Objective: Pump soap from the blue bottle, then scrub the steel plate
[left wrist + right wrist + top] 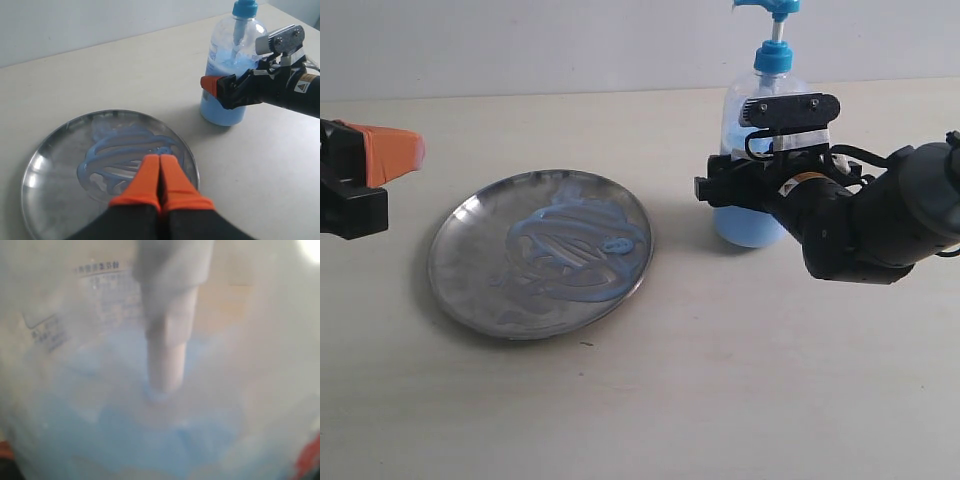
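Observation:
The steel plate (pixel 470 260) lies left of centre on the table, with soap (pixel 570 250) smeared over it in pale blue streaks. The blue bottle (pixel 748 226) stands upright at the back right, its pump head (pixel 770 8) at the frame's top edge. My right gripper (pixel 715 180) reaches in from the right and is closed around the bottle's body; an orange fingertip (pixel 210 85) shows beside it. In the right wrist view the bottle (pixel 160 390) fills the frame. My left gripper (pixel 415 150) is shut and empty, left of the plate; its tips (pixel 160 160) point over the soap (pixel 115 150).
The pale tabletop (pixel 720 380) stretches in front of the plate and bottle. A white wall (pixel 520 40) runs behind the table's far edge. The right arm's dark body (pixel 880 220) hangs over the table's right side.

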Controlling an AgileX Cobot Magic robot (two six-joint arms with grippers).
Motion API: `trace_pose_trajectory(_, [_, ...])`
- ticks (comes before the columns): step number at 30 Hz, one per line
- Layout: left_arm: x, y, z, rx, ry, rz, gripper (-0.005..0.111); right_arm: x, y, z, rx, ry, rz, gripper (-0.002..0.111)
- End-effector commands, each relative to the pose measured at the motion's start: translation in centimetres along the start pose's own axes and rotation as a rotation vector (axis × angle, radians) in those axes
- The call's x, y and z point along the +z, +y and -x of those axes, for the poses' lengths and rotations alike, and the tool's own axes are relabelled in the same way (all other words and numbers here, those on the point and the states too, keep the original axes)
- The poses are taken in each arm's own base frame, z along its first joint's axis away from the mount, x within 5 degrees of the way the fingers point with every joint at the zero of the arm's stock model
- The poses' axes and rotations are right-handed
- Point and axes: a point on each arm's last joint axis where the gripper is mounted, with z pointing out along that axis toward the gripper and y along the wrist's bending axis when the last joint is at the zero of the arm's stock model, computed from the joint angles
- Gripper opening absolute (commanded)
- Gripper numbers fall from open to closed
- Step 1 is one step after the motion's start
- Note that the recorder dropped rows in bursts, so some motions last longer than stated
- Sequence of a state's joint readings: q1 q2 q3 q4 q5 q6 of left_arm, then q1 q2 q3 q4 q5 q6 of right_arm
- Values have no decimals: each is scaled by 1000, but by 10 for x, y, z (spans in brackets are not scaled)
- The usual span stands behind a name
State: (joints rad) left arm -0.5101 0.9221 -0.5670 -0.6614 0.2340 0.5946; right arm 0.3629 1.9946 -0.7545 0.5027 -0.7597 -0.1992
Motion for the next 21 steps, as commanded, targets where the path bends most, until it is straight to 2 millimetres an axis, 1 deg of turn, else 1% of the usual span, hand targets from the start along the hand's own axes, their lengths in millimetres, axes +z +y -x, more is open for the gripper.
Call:
trace_pose_trajectory(1, [-1,1,-1,-13,-10,7,0,-1,-1,6,-1,-50,-5,26])
trace_pose_trajectory(5, [-1,1,-1,-13,-10,7,0,-1,-1,6,-1,-50,-5,36])
trace_pose_trajectory(7, [-1,1,-1,-13,-10,7,0,-1,-1,6,-1,-50,-5,38])
trace_pose_trajectory(17, [-1,1,-1,-13,-10,7,0,-1,-1,6,0,-50,-6,38])
trace_pose_trajectory(21, [-1,1,-1,-13,-10,7,0,-1,-1,5,0,-43,-4,44])
